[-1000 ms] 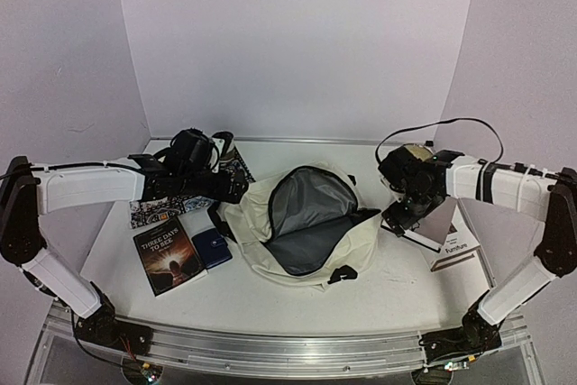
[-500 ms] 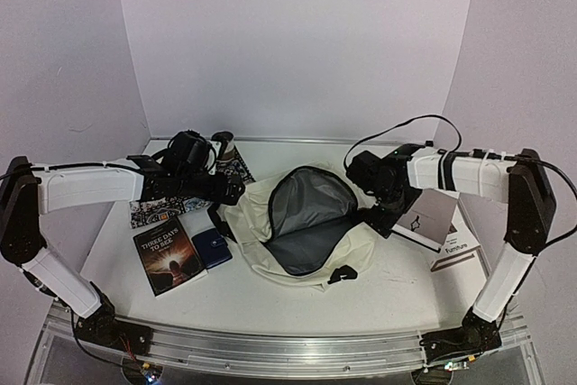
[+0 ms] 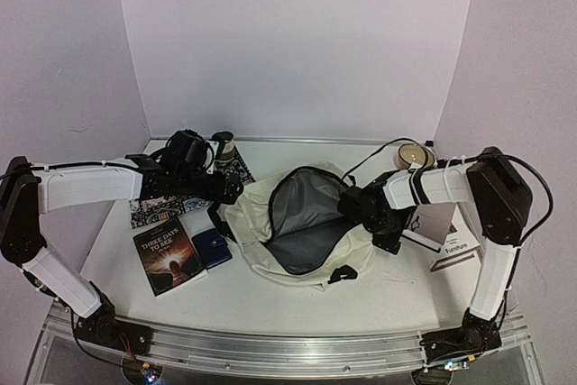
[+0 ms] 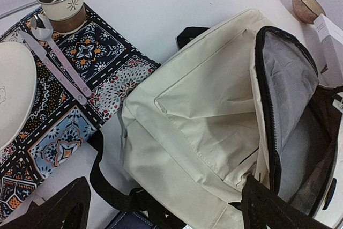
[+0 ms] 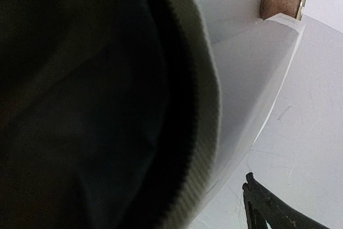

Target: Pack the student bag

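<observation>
The student bag (image 3: 257,241) is laid open mid-table. The left gripper (image 3: 233,189) and right gripper (image 3: 353,207) are spread wide, nothing gripped.

**Figure: A robot-manipulation laboratory booth.**
Plain pale panels (image 3: 297,42) are enclosing a white table (image 3: 270,304) on three sides, as in a purpose-built test cell rather than a lived-in room. An aluminium rail (image 3: 270,349) is running along the near edge and carrying the left arm (image 3: 90,185) and the right arm (image 3: 494,272). The student bag (image 4: 193,116), a book (image 3: 169,257) and a patterned mat (image 4: 91,73) are lying on the bare top.
</observation>
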Controlling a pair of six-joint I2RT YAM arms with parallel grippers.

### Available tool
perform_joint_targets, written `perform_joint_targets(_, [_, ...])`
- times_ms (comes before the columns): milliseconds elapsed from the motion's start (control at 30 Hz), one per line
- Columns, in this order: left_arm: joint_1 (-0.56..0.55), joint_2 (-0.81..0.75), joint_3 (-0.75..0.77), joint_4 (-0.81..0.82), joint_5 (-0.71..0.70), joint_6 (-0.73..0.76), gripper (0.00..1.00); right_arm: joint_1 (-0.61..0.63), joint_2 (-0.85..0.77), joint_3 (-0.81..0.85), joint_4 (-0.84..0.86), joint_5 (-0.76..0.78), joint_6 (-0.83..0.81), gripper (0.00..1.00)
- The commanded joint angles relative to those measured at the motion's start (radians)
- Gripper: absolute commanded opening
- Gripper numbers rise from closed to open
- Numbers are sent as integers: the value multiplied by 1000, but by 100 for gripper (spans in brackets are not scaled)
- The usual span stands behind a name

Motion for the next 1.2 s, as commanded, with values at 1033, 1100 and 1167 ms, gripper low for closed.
perform_joint_targets(1033, [24, 59, 131, -3, 200, -29, 100, 109, -242, 47, -46, 216, -96, 25])
perform_joint_targets(1100, [24, 84, 155, -2, 230, -29, 99, 126, -273, 68, -47, 192, -126, 24])
perform_joint_targets(1167, [23, 115, 181, -5, 261, -26, 99, 148, -297, 90, -49, 179, -153, 24])
